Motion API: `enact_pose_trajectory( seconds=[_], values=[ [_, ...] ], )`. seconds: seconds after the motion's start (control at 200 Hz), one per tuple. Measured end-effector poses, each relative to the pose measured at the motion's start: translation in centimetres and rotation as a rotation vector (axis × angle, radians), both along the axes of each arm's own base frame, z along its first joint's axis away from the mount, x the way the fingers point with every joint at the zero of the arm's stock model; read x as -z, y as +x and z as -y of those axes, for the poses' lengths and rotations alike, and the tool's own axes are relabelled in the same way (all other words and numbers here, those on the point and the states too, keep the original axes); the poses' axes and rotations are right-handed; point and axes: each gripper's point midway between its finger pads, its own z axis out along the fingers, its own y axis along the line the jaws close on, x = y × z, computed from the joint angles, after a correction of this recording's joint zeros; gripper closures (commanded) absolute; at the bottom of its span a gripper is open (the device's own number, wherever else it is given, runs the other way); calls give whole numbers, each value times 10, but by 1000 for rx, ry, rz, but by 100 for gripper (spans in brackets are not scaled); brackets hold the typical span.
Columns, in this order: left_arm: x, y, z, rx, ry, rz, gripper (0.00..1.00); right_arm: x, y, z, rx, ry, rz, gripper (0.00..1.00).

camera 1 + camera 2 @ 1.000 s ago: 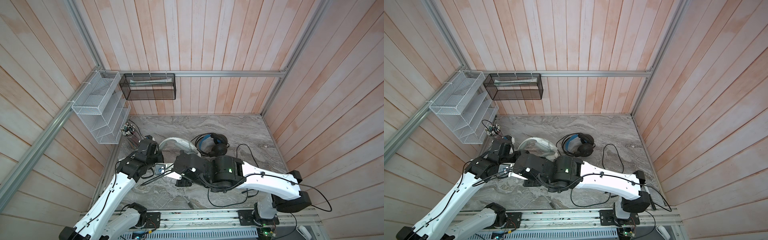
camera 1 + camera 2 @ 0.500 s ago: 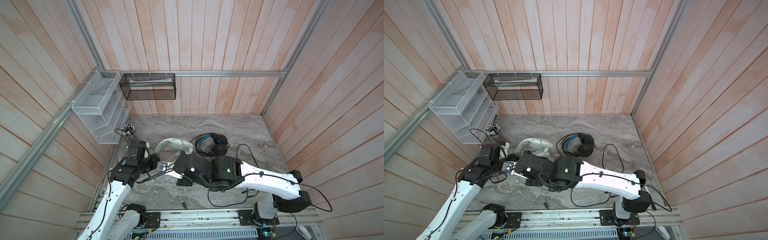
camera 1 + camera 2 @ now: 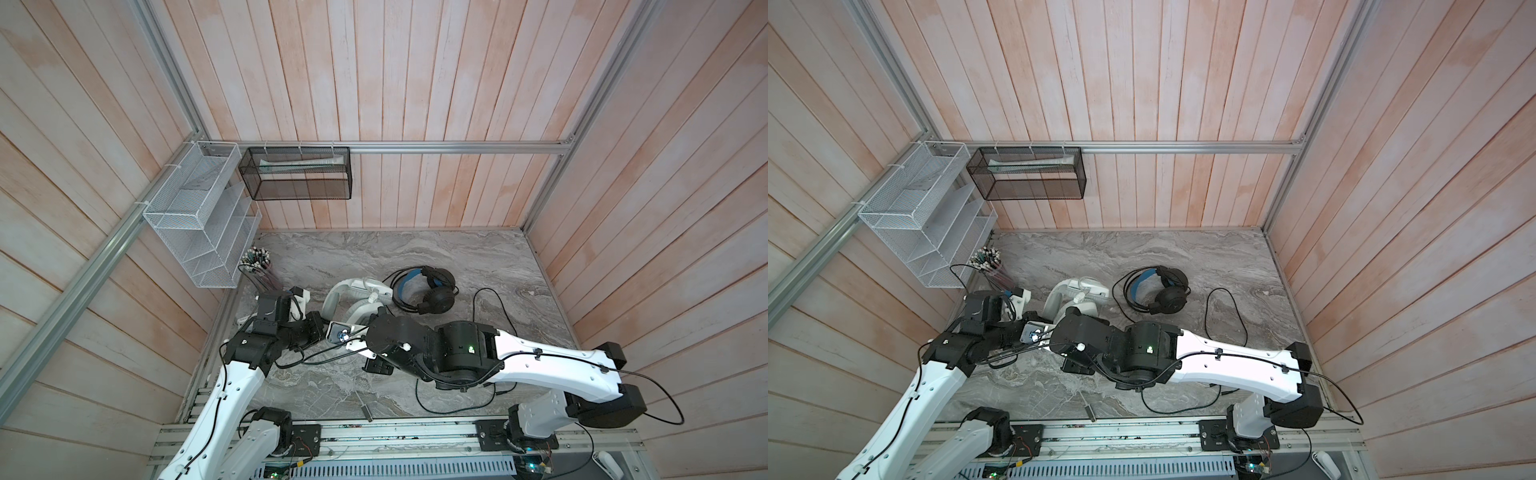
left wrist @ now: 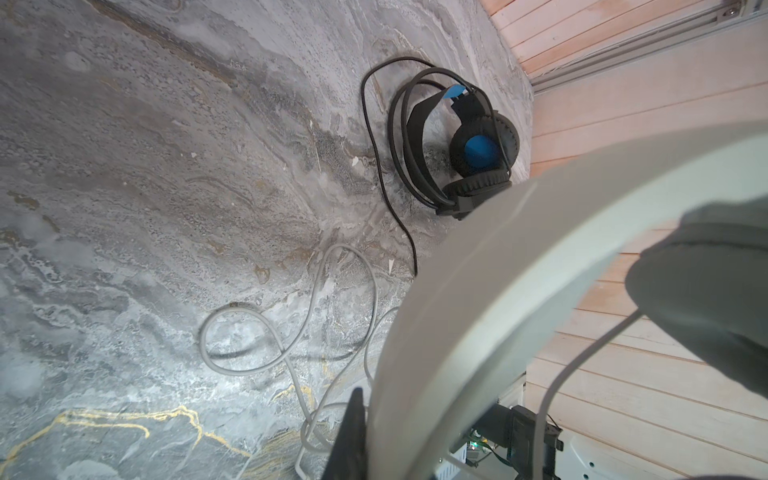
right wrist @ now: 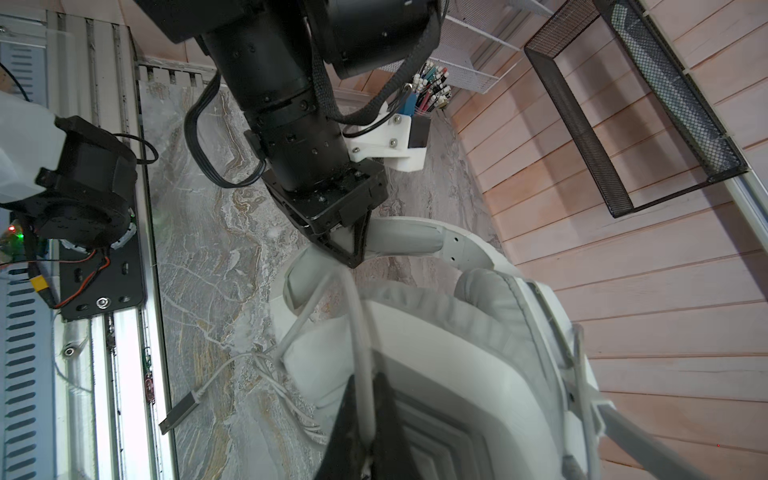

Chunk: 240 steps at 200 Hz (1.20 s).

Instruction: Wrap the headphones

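Observation:
The white headphones (image 3: 353, 293) hang tilted in the air over the left middle of the marble table, in both top views. My left gripper (image 5: 352, 254) is shut on their headband (image 4: 498, 266); one black finger (image 4: 353, 432) shows beside the band. My right gripper (image 5: 368, 399) is shut on the white cable (image 5: 361, 332), just over an ear cup (image 5: 457, 374); in the top views its jaws are hidden under the wrist. More white cable (image 4: 286, 332) lies looped on the table, ending in a plug (image 3: 365, 411). The black headphones (image 3: 430, 289) lie apart to the right.
A cup of pencils (image 3: 255, 266) stands at the left wall under a white wire rack (image 3: 199, 232). A black mesh basket (image 3: 299, 174) hangs on the back wall. A loose black cable (image 3: 496, 316) loops across the right and front. The metal rail (image 3: 395, 432) borders the front.
My left arm has drawn back toward the front left, and the white headphones have turned a little with it. The right arm has shifted a little to the right and front, still gripping the cable.

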Motion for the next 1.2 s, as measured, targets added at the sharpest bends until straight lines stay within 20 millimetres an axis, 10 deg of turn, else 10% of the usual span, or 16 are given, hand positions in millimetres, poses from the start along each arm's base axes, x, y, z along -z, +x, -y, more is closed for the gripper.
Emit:
enact_pose_trajectory(
  seconds=[0.605,0.98,1.2],
  values=[
    [21,-8,-3,11,30,-46,100,-42,18,23,97,79,78,95],
    [27,-6,-8,-43,25,-75,100,6,13,-3,59,6,39,97],
    [-24,21,-28,-172,-24,14,100,43,3,31,38,73,-1,93]
  ],
)
